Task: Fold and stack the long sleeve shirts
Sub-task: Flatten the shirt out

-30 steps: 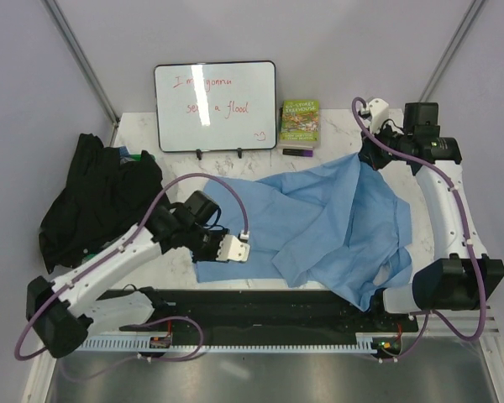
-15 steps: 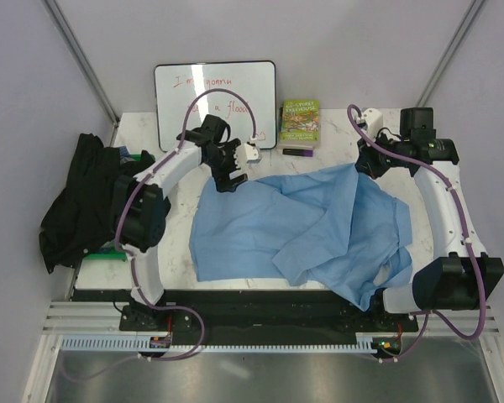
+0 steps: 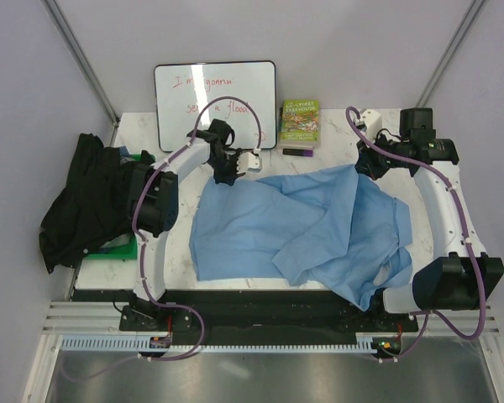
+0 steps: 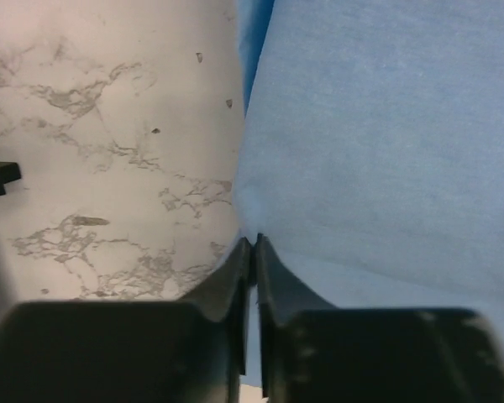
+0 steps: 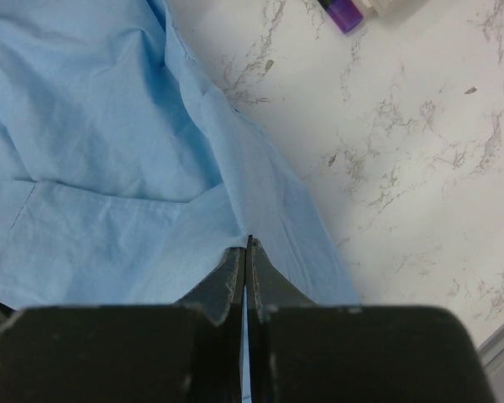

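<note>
The light blue shirt (image 3: 319, 227) lies spread and rumpled across the middle of the marble table (image 3: 175, 252). My left gripper (image 3: 227, 175) is at the shirt's far left corner. In the left wrist view the gripper (image 4: 252, 243) is shut on the hem of the blue cloth (image 4: 386, 126). My right gripper (image 3: 366, 167) is at the far right corner, and the right wrist view shows it (image 5: 249, 243) shut on a fold of the same shirt (image 5: 92, 126). The black shirt (image 3: 88, 197) sits bunched at the table's left edge, away from both grippers.
A whiteboard (image 3: 214, 105) with red writing leans at the back. A green-covered book (image 3: 300, 123) stands beside it, with a purple object (image 3: 298, 153) in front. Something green (image 3: 118, 248) pokes out under the black shirt. Bare marble (image 5: 420, 126) lies right of the shirt.
My left arm swung from the shirt's near left edge up to its far left corner and closed on the hem. The right gripper shifted slightly with its corner.
</note>
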Tool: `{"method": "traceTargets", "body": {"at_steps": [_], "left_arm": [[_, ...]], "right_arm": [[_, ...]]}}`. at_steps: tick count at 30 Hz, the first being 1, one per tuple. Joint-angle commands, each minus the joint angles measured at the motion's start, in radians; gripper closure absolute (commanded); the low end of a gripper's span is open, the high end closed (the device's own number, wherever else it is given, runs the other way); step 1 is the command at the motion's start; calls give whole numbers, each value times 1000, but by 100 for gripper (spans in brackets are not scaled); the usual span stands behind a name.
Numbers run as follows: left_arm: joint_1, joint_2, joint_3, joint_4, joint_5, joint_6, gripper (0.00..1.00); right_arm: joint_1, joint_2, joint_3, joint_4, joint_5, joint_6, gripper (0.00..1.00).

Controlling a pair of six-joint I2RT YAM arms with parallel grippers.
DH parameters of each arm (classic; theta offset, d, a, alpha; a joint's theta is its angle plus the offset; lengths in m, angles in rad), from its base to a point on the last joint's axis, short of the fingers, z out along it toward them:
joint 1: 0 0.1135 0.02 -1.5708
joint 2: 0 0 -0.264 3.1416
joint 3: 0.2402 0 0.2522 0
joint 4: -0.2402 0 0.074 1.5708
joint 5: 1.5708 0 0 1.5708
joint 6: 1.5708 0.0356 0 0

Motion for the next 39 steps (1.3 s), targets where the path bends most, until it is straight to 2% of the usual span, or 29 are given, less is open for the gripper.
{"method": "traceTargets", "body": {"at_steps": [1, 3, 4, 9, 12, 14, 17, 18, 21, 22, 23, 24, 25, 27, 28, 30, 39], "left_arm": [[14, -82, 39, -61, 23, 20, 98], [17, -159, -9, -89, 48, 5, 98], [13, -264, -40, -97, 57, 6, 98], [-47, -578, -386, -118, 50, 8, 98], [-143, -725, -626, -111, -13, -2, 98], [-257, -816, -817, -48, -82, -35, 98], [-346, -848, -971, 35, -134, -127, 86], [-354, -839, -988, 35, -145, -135, 81], [-354, -816, -993, 0, -158, -155, 57], [-320, -825, -976, -24, -145, -158, 43], [-279, -838, -897, -41, -109, -169, 36], [-227, -851, -839, -63, 1, -181, 31], [-123, -845, -715, -98, 52, -190, 24], [-24, -818, -611, -124, 120, -224, 24], [-9, -793, -550, -126, 119, -233, 24], [8, -770, -530, -112, 99, -244, 25], [13, -703, -629, -104, 97, -250, 29]], "right_arm": [[0, 4, 12, 12, -10, -24, 100], [-1, 5, 13, 14, 13, -28, 100], [-9, 1, 13, 14, 13, -37, 100], [-20, -30, 6, 12, 8, -68, 100], [-24, -54, -13, 1, -15, -83, 100], [-24, -79, -33, -14, -24, -106, 100], [-24, -116, -66, -51, -10, -157, 100], [-26, -142, -79, -72, -6, -175, 100], [-26, -186, -131, -98, 7, -217, 100], [-26, -197, -145, -100, 10, -222, 100], [-26, -205, -164, -102, 11, -226, 100], [-24, -217, -171, -106, 11, -234, 100], [-26, -222, -175, -106, 10, -234, 100], [-24, -226, -180, -108, 1, -234, 100], [-24, -228, -181, -109, -2, -234, 100], [-24, -220, -180, -108, -10, -234, 100], [-26, -200, -151, -103, -7, -217, 100]]}}
